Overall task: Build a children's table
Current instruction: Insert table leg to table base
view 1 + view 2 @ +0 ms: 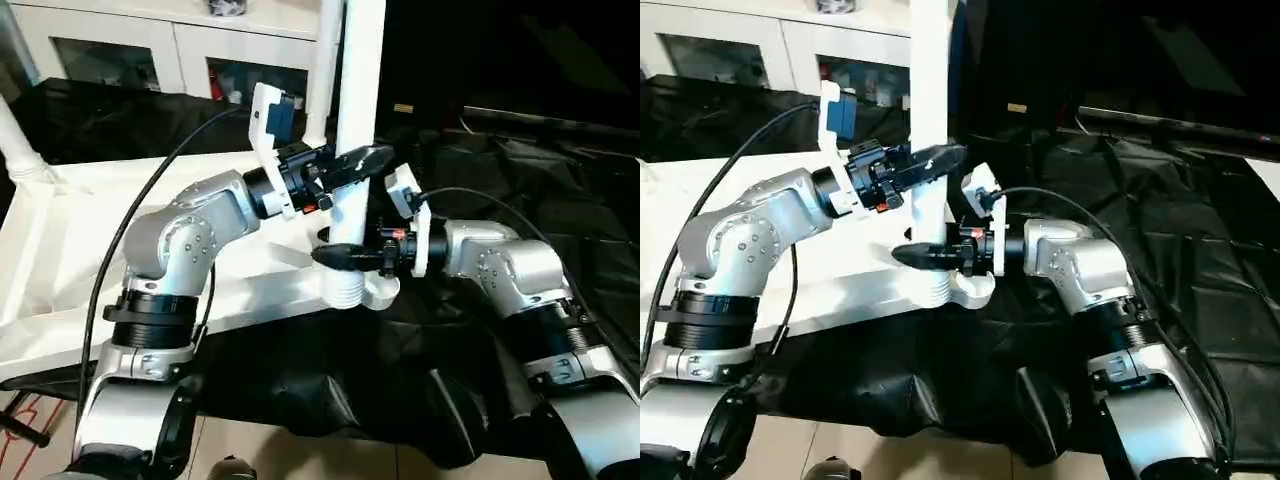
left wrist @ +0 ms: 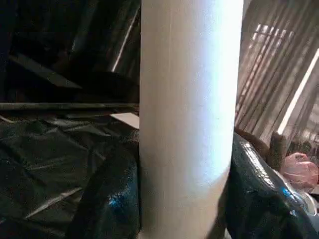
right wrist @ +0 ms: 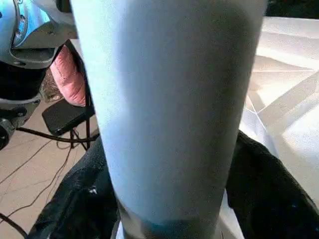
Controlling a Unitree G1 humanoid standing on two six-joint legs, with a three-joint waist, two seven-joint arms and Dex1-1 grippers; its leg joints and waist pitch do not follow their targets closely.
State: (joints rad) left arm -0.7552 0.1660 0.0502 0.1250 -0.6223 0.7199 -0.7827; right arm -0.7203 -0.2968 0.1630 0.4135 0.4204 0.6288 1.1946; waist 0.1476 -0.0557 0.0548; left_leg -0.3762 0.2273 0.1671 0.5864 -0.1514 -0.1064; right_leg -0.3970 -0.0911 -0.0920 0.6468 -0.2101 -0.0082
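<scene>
Place: we take this for a robot test room set up like a home, not a real living space.
Cabinet: we see a white cabinet [image 1: 170,50] with glass doors along the back wall.
Covering: we see crinkled black sheeting [image 1: 520,190] draped over the work surface and surroundings.
Cables: we spot loose cables [image 3: 35,164] trailing over a tiled floor [image 3: 30,189].
Clutter: we notice a pink bag [image 2: 299,169] beside a black chair [image 2: 276,149].
</scene>
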